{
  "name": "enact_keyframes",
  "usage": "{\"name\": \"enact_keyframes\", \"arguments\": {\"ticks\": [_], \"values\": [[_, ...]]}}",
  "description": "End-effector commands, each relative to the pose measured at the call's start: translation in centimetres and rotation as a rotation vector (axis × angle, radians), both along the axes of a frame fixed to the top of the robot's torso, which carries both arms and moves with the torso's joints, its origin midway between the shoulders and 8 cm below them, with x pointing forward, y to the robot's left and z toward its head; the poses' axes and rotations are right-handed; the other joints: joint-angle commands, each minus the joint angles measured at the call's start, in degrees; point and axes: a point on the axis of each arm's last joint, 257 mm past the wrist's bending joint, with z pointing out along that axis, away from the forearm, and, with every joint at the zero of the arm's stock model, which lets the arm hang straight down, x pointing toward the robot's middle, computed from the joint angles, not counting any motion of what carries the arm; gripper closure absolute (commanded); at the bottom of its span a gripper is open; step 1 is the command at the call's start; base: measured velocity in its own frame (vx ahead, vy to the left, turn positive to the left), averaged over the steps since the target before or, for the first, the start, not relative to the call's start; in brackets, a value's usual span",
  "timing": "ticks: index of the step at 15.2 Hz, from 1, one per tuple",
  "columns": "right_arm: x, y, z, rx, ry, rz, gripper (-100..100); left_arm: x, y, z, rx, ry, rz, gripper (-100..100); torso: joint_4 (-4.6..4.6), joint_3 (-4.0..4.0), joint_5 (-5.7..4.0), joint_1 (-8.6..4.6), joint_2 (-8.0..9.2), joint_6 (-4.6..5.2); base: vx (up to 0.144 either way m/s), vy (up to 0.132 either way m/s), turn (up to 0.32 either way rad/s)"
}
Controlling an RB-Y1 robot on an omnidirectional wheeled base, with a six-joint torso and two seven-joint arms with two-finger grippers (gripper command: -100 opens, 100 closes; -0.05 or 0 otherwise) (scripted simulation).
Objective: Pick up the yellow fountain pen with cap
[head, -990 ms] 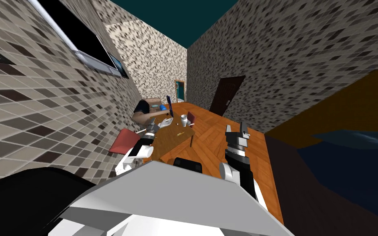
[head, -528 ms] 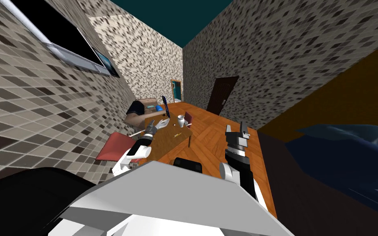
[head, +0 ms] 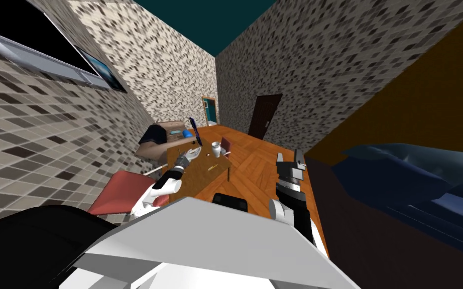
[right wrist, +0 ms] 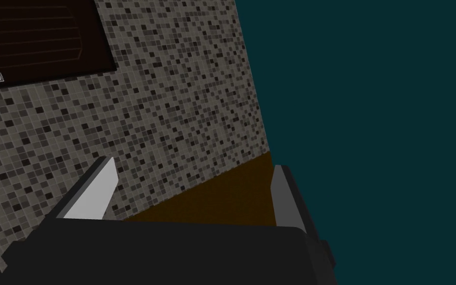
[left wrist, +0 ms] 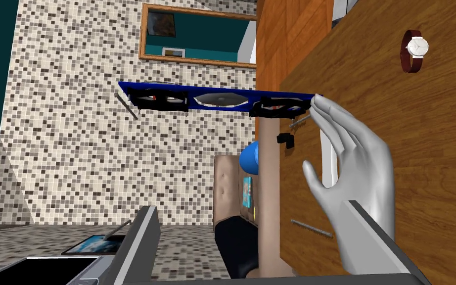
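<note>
Chair with a red seat [head: 120, 193] stands beside the left edge of the brown wooden table [head: 195, 183]. The left gripper [left wrist: 250, 207] hangs over the table near that edge, its two grey fingers [left wrist: 140, 237] wide apart and holding nothing. A white model hand [left wrist: 350, 183] sits on the tabletop close by one finger. A flat blue board with round fan openings [left wrist: 212, 99] stands upright at the far edge. The thin yellow fountain pen [head: 212, 167] lies near the table's right edge, well apart from the left gripper, with bare wood around it. A white cup [head: 216, 147] stands toward the far right corner. Open orange plank floor [head: 255, 165] runs beyond the right edge, where the right gripper [head: 289, 156] is held raised, fingers spread and empty.
</note>
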Motion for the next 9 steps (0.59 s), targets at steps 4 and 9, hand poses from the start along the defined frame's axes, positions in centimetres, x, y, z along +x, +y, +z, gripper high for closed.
{"name": "enact_keyframes", "arguments": {"ticks": [4,9], "values": [[0.0,0.0,0.0,0.0,0.0,0.0,0,-2.8,3.6,-5.4,-0.099,0.144,0.095,-100,0.0,-0.01,0.01,0.04,-0.02,0.02,0.062,-0.02,-0.178],[0.0,0.0,0.0,0.0,0.0,0.0,0,-4.5,5.0,-8.3,-0.157,0.229,0.143,-100,-0.01,-0.01,0.01,0.02,-0.02,0.0,0.064,-0.02,-0.146]]}}
